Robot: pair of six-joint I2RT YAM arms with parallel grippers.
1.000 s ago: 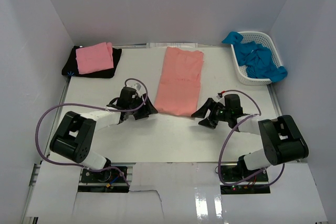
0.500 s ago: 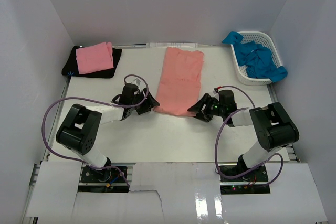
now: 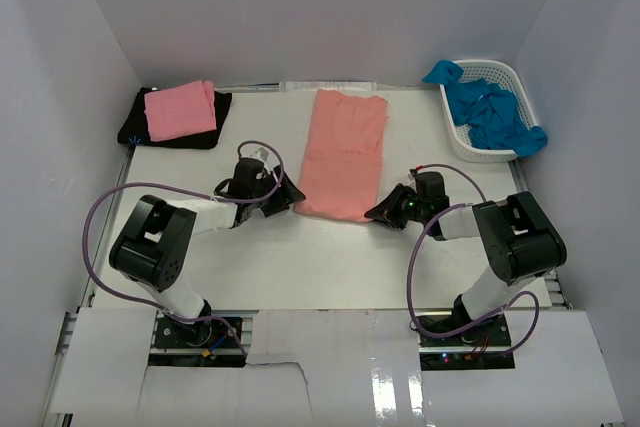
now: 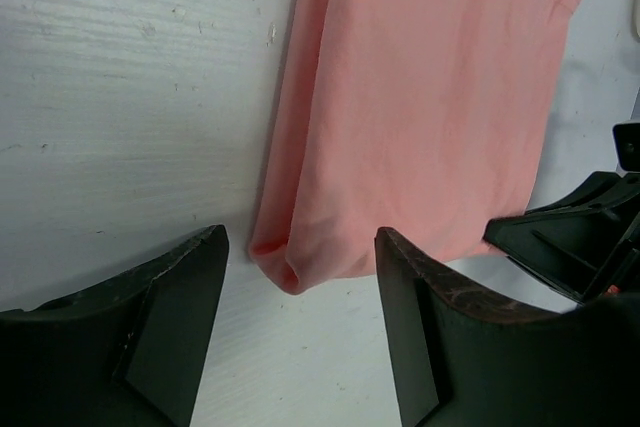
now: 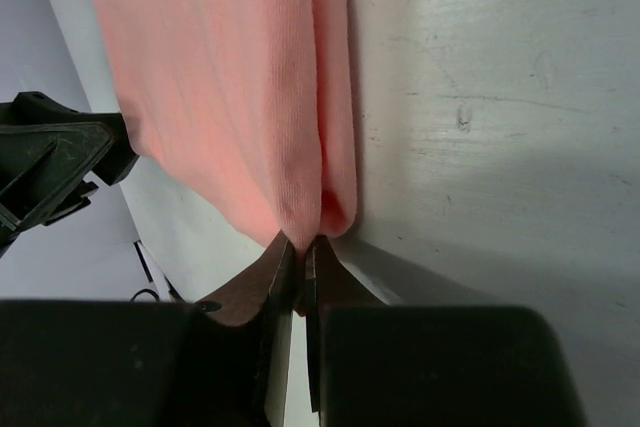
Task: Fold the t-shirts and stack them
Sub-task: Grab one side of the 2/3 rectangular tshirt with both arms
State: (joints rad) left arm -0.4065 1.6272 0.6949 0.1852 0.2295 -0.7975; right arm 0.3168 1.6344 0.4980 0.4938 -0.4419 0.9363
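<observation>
A salmon-coral t-shirt (image 3: pixel 343 152), folded into a long strip, lies in the middle of the table. My left gripper (image 3: pixel 285 197) is open at its near left corner; in the left wrist view that corner (image 4: pixel 285 262) sits between the spread fingers (image 4: pixel 190 287), and I cannot tell whether they touch it. My right gripper (image 3: pixel 378 212) is shut on the near right corner, and the cloth edge (image 5: pixel 310 217) is pinched between its closed fingertips. A folded pink t-shirt (image 3: pixel 180 110) rests on a black t-shirt (image 3: pixel 222 109) at the back left. Blue t-shirts (image 3: pixel 490 112) fill the basket.
A white lattice basket (image 3: pixel 500 67) stands at the back right, with blue cloth hanging over its rim. White walls enclose the table on three sides. Purple cables loop from both arms over the table near the front.
My right gripper moved forward to the salmon shirt's near right corner and closed on it. My left gripper advanced to the near left corner and stayed open.
</observation>
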